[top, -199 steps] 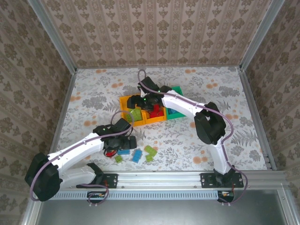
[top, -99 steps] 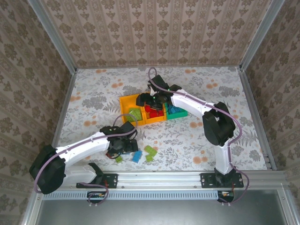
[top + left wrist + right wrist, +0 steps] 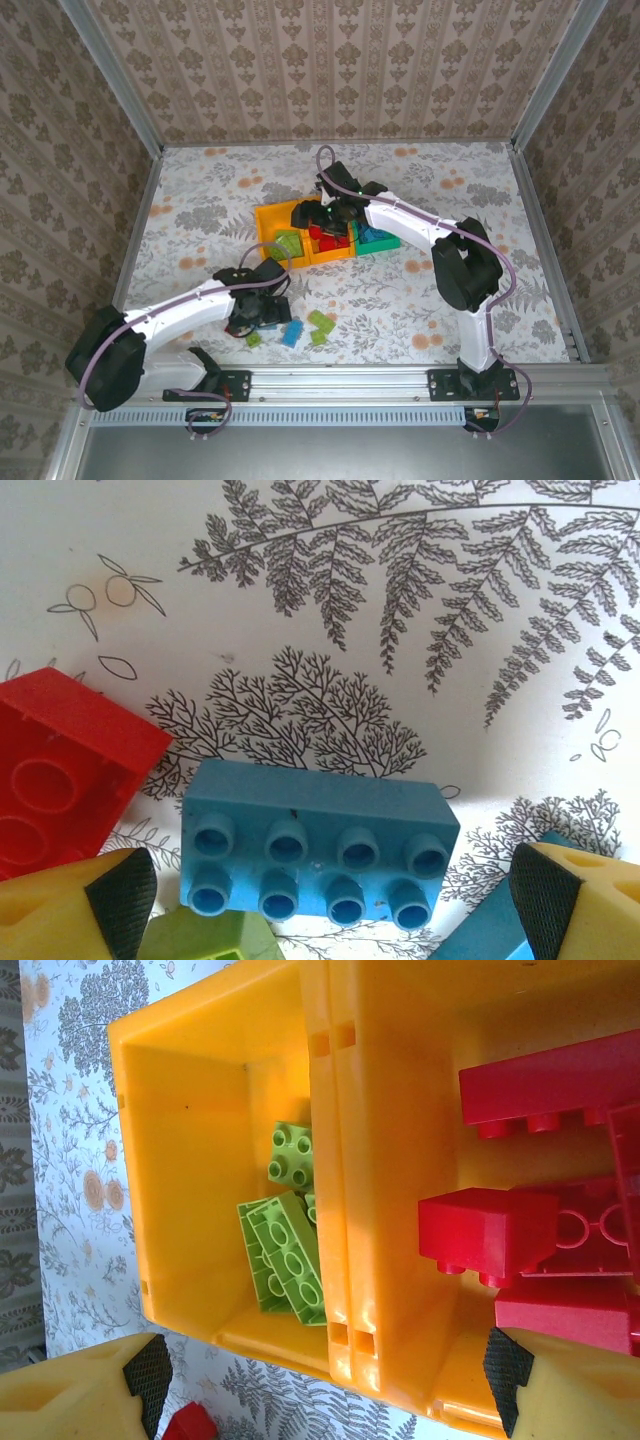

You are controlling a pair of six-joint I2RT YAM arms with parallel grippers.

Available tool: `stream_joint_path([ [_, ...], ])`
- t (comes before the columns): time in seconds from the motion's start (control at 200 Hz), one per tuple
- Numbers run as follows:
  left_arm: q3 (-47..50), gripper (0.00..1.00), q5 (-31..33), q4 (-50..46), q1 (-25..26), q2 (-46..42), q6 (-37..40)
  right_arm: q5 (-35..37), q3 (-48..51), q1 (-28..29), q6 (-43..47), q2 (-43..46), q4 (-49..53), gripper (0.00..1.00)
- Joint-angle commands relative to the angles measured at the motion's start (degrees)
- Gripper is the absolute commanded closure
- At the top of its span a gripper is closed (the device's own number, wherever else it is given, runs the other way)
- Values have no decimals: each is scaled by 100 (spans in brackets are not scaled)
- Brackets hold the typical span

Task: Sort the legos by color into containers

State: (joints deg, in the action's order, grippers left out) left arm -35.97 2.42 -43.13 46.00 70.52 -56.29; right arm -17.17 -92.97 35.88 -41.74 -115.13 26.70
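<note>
Left fingers point(image 3: 60, 915) are noted spread wide and empty, low over the counter point(image 3: 400, 600) near its front edge. A blue brick point(image 3: 320, 850) is seen lying between the two pads and slightly ahead of them, its studded face toward the wrist camera. Its long axis runs from one pad to the other, so a closing would take it end to end, with little room to spare at either end. Either a short advance along that line or a quarter turn of the wrist onto the short sides is judged to be needed. Crowding is recorded: a red brick point(image 3: 60, 780) just beside its left end, a green brick point(image 3: 200, 942) at its near edge (contact cannot be told), and a second blue brick point(image 3: 480, 945) at lower right. The left arm point(image 3: 180, 310) is much the nearer to this loose group. The right fingers point(image 3: 60, 1405) are held spread and empty above the bins, well apart from it. The bins are set in a row at mid-counter. Lime green bricks point(image 3: 290, 1240) are held in the left yellow bin point(image 3: 180, 1160), and red bricks point(image 3: 540, 1230) in the middle yellow bin point(image 3: 400, 1110). The green bin point(image 3: 386, 244) is partly hidden by the right arm point(image 3: 410, 225), though something blue is seen in it. Blue is therefore judged to belong in the green bin, the farthest of the three from the left arm.
</note>
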Motion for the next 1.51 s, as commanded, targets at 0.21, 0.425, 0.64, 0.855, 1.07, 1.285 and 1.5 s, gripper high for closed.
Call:
stream_joint_path([
  [0.21, 7, 8, 58, 307, -125, 381, 469, 113, 259, -76, -28, 516, -146, 15],
  [0.425, 11, 14, 65, 503, -130, 541, 523, 251, 522, -172, -28, 857, -235, 15],
  [0.64, 6, 29, 76, 572, -144, 591, 549, 293, 846, -339, -36, 1134, -253, 15],
  [0.855, -48, 35, 108, 570, -153, 568, 560, 432, 1413, -608, -28, 1584, -257, 15],
  [1.07, -460, 35, 202, 447, -229, 592, 770, 538, 2090, -1031, 18, 2134, -236, 15],
  [1.285, -1218, 35, 182, 461, -316, 895, 1138, 639, 2639, -1470, 137, 2634, -131, 14],
  [1.5, -2408, 35, -160, 850, -285, 1603, 1547, 807, 3253, -1995, 232, 3236, -7, 14],
])
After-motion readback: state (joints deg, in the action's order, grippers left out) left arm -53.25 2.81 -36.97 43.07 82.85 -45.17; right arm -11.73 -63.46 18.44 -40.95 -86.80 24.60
